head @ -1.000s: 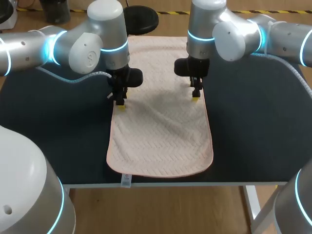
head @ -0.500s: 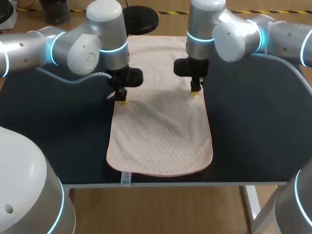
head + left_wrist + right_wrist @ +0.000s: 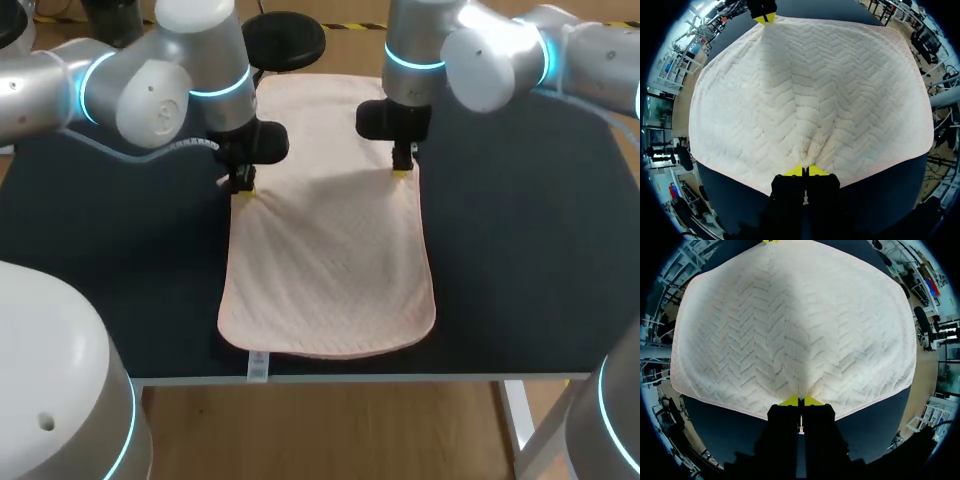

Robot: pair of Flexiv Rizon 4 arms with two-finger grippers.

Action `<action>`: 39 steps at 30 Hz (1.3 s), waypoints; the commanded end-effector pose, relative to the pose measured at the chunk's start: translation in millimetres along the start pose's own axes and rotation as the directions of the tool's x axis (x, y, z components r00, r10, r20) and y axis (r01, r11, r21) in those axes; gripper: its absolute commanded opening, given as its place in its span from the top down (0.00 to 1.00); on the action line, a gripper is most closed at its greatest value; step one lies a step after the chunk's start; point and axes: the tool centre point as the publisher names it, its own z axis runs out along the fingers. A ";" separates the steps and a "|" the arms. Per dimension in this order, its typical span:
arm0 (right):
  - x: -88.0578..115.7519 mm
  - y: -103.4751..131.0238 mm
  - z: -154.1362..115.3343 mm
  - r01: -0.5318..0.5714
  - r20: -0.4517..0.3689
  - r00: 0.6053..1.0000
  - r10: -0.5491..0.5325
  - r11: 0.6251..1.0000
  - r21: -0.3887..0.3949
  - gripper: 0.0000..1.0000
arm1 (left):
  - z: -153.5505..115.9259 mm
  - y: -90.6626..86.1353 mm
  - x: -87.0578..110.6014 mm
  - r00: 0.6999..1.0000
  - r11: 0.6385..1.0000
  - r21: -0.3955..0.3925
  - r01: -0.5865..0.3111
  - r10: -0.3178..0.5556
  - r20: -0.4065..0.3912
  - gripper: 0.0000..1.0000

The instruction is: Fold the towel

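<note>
The left gripper (image 3: 805, 171) is pressing its two yellow tips together on the towel (image 3: 810, 90), pinching the cloth's pale pink border between them; a small pucker is rising from the pinch and the herringbone weave is spreading out ahead of the fingers; at the far side of the cloth, in the same wrist view, the yellow tip of the right gripper (image 3: 764, 17) is showing at the opposite border. The right gripper (image 3: 801, 401) is likewise closing its tips together on the towel's edge, with creases fanning out from the clamped spot and the cloth stretching away ahead of it. From the head view, the left gripper (image 3: 243, 188) is pointing downward at the towel's left long edge and the right gripper (image 3: 402, 168) at its right long edge, the two standing roughly level with each other across the cloth; the towel (image 3: 330, 260) is lying lengthwise on the dark table (image 3: 520, 260), part of it reaching beyond the grippers toward the far edge and the larger part running toward the near edge; its rounded near end is lying just short of the table's front, where a small white label (image 3: 258, 367) is hanging over; a shadow is falling across the cloth between the two grippers.
</note>
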 end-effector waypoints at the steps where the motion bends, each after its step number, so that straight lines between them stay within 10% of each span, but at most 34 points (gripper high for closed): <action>1: 7.7 -16.0 -29.0 -0.002 0.048 0.999 0.003 1.000 -0.013 1.00 | -31.3 1.2 1.7 1.000 1.000 -0.019 0.015 -0.014 0.021 1.00; 39: -111.7 -10.7 -222.4 0.074 0.283 0.956 -0.075 0.997 0.015 1.00 | -194.8 -35.7 -112.9 0.966 0.998 -0.024 0.065 -0.056 0.251 1.00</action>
